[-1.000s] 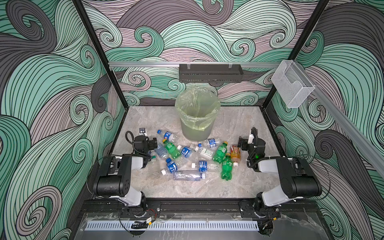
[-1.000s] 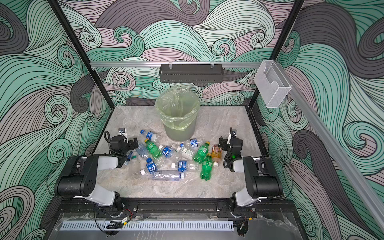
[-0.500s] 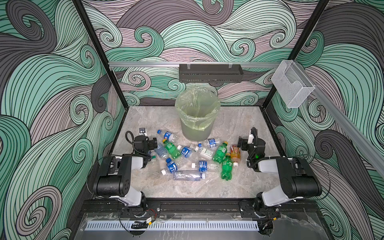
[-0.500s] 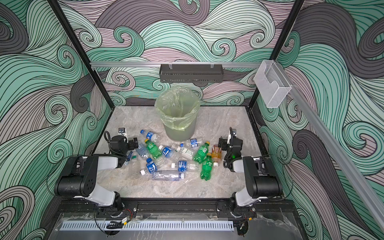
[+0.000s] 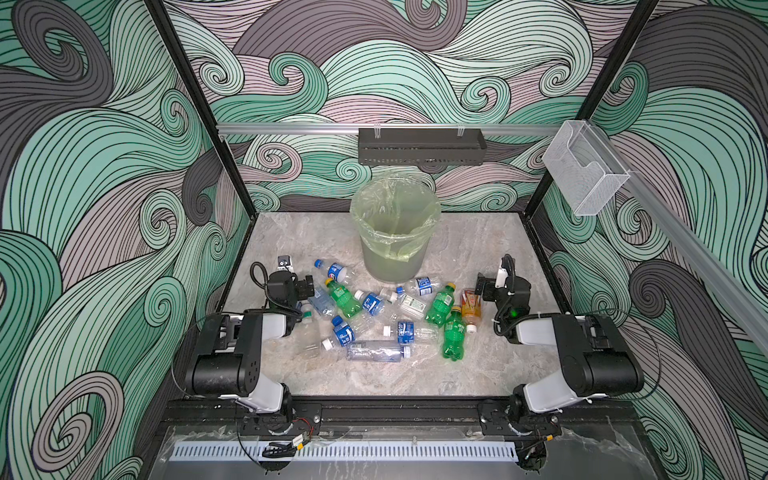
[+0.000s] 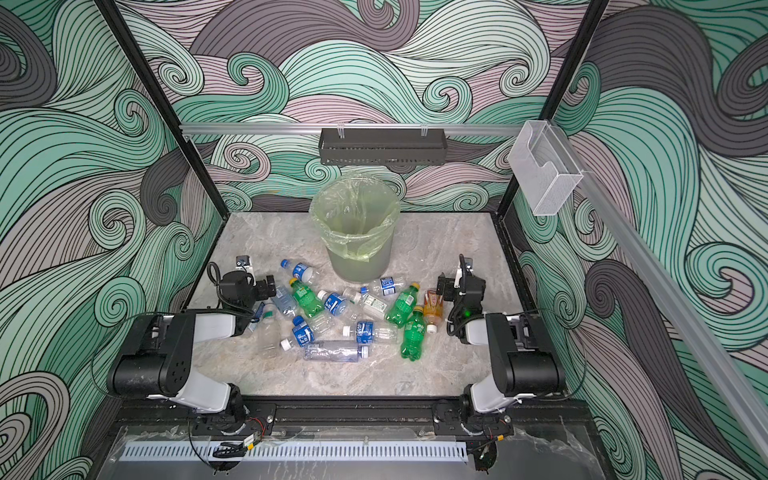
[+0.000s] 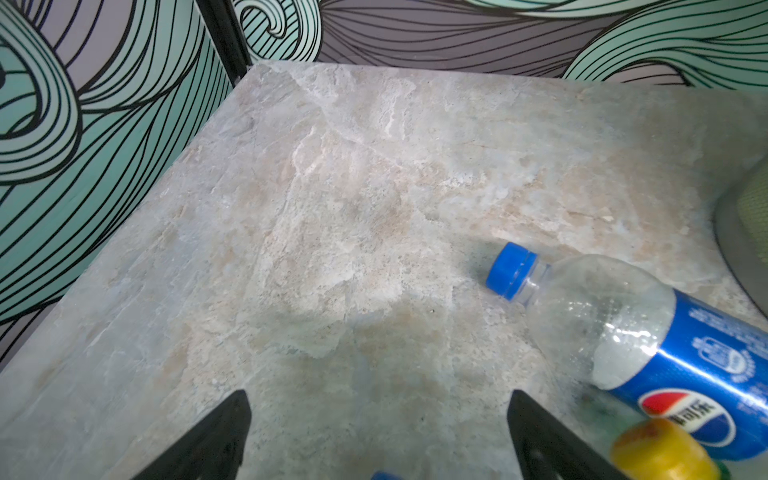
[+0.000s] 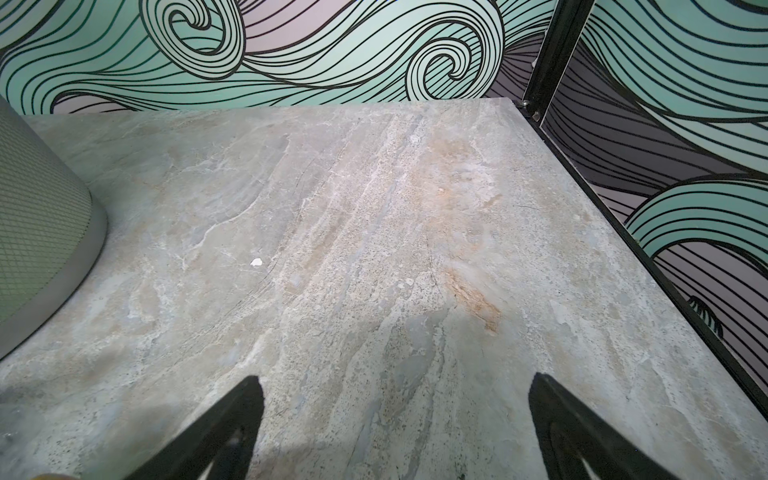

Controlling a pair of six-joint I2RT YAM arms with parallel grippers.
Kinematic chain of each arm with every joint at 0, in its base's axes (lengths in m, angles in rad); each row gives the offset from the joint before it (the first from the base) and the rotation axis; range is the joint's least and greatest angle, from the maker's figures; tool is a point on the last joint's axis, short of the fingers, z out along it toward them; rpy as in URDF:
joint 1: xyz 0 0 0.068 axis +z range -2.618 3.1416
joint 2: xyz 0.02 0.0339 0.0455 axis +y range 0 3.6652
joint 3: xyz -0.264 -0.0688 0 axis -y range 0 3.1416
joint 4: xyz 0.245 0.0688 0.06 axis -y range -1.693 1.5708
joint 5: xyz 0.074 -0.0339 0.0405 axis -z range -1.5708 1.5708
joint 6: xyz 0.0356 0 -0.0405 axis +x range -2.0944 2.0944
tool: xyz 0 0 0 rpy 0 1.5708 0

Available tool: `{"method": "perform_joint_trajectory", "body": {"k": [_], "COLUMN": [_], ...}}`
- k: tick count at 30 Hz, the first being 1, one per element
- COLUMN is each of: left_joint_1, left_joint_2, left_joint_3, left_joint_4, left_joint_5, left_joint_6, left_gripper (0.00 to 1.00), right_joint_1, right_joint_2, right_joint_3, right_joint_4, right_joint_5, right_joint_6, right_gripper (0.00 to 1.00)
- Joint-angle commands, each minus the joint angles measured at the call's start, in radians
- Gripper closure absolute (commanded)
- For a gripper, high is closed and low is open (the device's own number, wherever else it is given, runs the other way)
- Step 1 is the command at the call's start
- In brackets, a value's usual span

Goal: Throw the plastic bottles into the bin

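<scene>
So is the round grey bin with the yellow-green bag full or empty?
Empty: both top views show only bag lining inside the round grey bin.

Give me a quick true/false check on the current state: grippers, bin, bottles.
1. The left gripper and the right gripper are both open and empty. True.
2. The bin already holds several bottles. False: no bottle shows inside it in either top view. The plastic bottles all lie on the table.
3. The amber bottle lies on the right gripper's side of the pile. True.
4. The bin lies tipped on its side. False: it stands upright towards the back of the table.
5. Three green bottles are in the pile. True.
</scene>
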State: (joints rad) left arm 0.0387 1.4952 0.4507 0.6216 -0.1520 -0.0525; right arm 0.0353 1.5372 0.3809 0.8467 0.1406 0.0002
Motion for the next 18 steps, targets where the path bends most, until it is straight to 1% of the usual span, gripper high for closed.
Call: {"method": "perform_joint_trajectory", "body": {"k": [1, 4, 6, 8, 10, 14, 16, 18], "left_joint_1": [0.000, -0.002, -0.003, -0.004, -0.004, -0.006, -0.006, -0.006], "left_joint_2": [-0.123, -0.195, -0.259, -0.330, -0.373, -0.405, -0.421, -0.440], "left_joint_3": [0.035, 0.064, 0.066, 0.082, 0.141, 0.282, 0.324, 0.340], "left_joint_4": [-0.102, -0.228, -0.273, -0.334, -0.467, -0.768, -0.849, -0.875], "left_joint_5": [-0.052, -0.028, -0.037, -0.035, -0.039, -0.041, -0.008, 0.073], "left_joint_6": [-0.037, -0.045, -0.091, -0.121, -0.141, -0.184, -0.222, -0.199], "left_gripper": [0.02, 0.02, 0.01, 0.01, 0.01, 0.01, 0.01, 0.01], "right_joint_1": [0.002, 0.003, 0.003, 0.006, 0.016, 0.042, 0.046, 0.050], "right_joint_2": [-0.073, -0.155, -0.202, -0.255, -0.309, -0.385, -0.389, -0.383], "right_joint_3": [0.026, 0.080, 0.127, 0.161, 0.190, 0.287, 0.344, 0.392], "right_joint_4": [-0.059, -0.242, -0.385, -0.509, -0.623, -0.903, -1.065, -1.211], "right_joint_5": [0.027, 0.043, 0.063, 0.055, 0.066, 0.112, 0.098, 0.057], "right_joint_6": [-0.003, 0.016, 0.068, 0.098, 0.137, 0.199, 0.243, 0.269], "right_gripper": [0.00, 0.00, 0.00, 0.00, 0.00, 0.00, 0.00, 0.01]}}
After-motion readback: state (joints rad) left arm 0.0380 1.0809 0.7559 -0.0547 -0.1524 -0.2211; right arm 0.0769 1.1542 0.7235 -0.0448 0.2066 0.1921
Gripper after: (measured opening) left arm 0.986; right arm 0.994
